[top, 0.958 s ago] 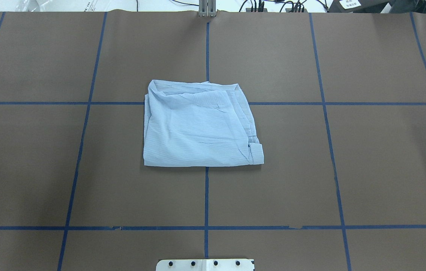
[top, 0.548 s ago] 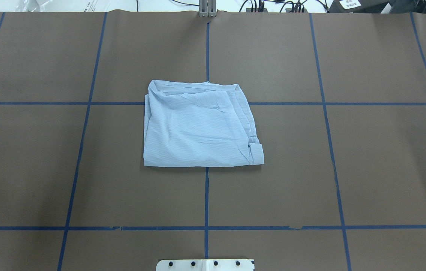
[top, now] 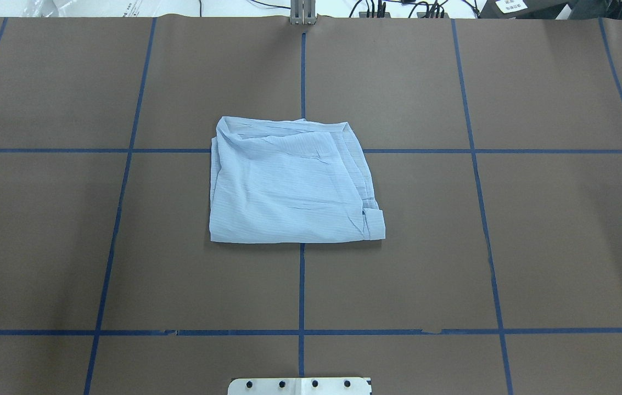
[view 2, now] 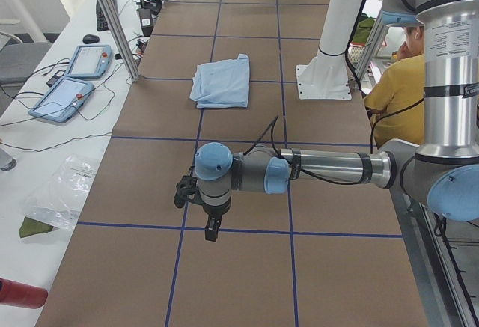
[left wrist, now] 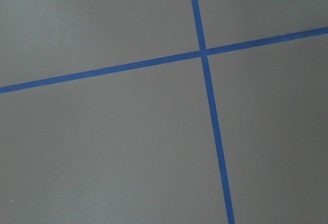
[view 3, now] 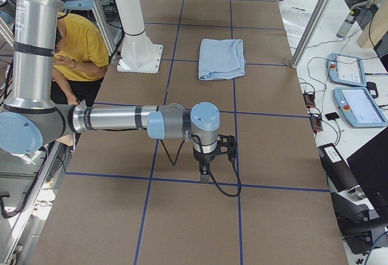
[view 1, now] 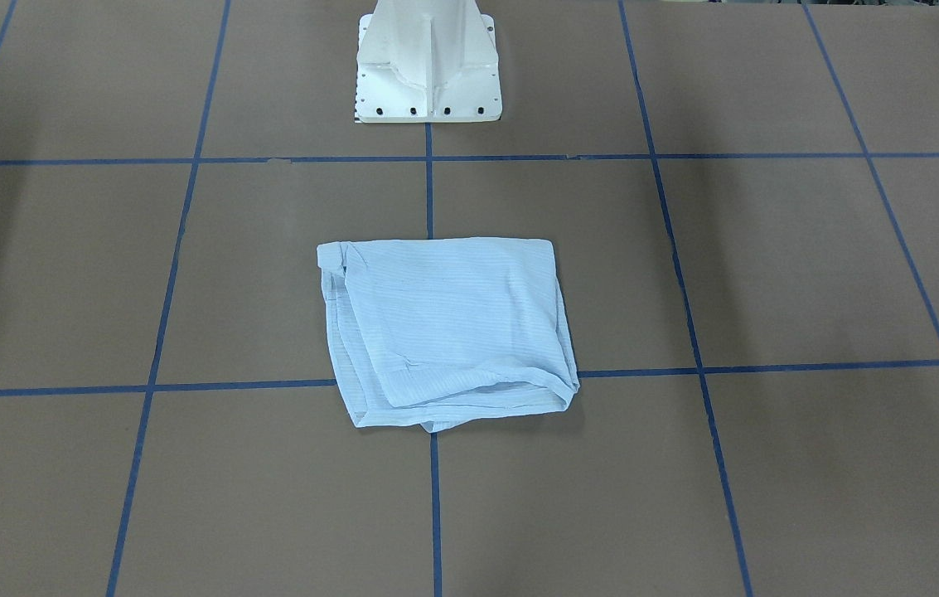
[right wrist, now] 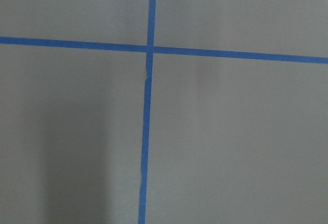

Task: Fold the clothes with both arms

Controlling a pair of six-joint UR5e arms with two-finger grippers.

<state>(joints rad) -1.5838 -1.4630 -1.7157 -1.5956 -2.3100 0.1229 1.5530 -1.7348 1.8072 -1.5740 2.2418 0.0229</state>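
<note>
Two tools, seen only from the side cameras: left tool (view 2: pixel 212 232) pointing down over counter (view 2: pixel 239 286), right tool (view 3: pixel 204 176) likewise at the other end. Cannot tell whether clenched or released. Shirt (top: pixel 289 189) folded into a rough square, lying mid-counter, well apart from both tools.
</note>
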